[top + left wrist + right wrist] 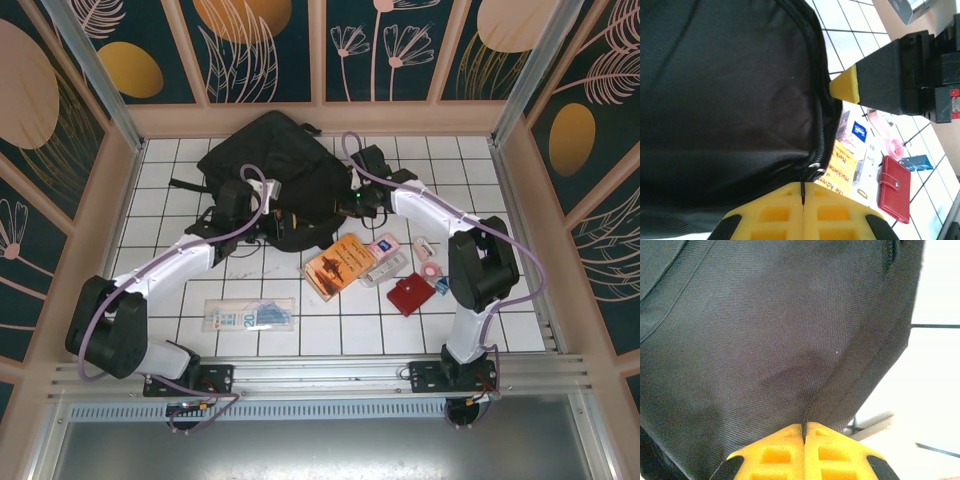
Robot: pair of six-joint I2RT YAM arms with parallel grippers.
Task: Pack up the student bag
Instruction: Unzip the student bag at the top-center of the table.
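Since both hands grip the large black soft fabric backpack (265, 165), which lies at the 12 o'clock end of the white tiled counter (330, 330), the step in hand looks like working its zip open. The left hand (803, 192) is closed, its yellow fingers pinching the thin zipper pull (805, 181) at the 6 o'clock end of the zip track. The right hand (804, 430) is closed on a fold of the bag's cloth.

To do this well, I judge the right hand should hold the cloth taut against the pull. The left should draw the slider along the curve of the track, not across it, so the teeth do not bind and the soft bag does not slide.

At about 4 o'clock from the bag lie an orange paperback book (842, 172), reading in part "Mark", "Huckleber" and "The Adve", and a red snap wallet (895, 187). A clear plastic pouch (250, 315) at 6 o'clock shows "20".
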